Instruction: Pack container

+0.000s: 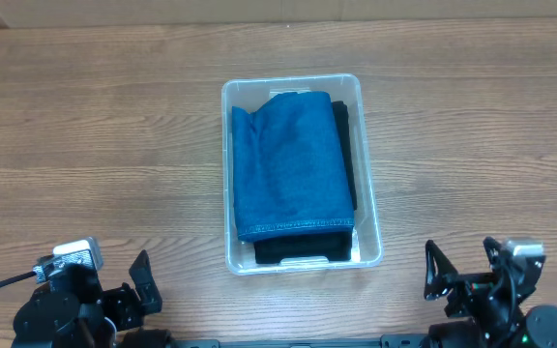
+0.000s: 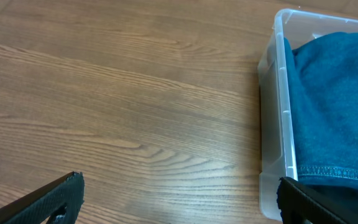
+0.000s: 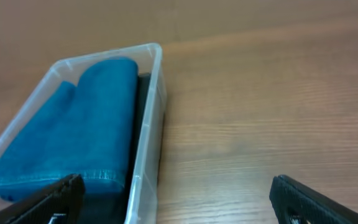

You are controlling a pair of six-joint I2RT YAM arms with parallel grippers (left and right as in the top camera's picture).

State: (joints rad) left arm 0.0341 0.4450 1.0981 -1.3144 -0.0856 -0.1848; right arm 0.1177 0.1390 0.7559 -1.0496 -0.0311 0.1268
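Nearest the robot, both arms are held high above the near edge of the wooden table. The left gripper is spread wide with nothing between its fingers, and only bare wood shows under it. The right gripper is spread just as wide and is also empty. Its two dark fingers frame the table and the near corner of the container. Neither gripper touches the container. The left one sits off the container's near left corner and the right one off its near right corner, both well apart from it in the overhead view.

Farther out, the clear plastic container stands flat near the middle of the table, its long sides running away from the robot. Inside it, a folded black cloth lies underneath and shows at the near end and along the right side. A folded blue cloth lies on top of the black one and covers most of the inside. Its stitched hem lies toward the near end, and its far left corner is a little rumpled. In the left wrist view the blue cloth rises to about the level of the rim.

Beyond the container there is plain wood up to the far edge of the table.
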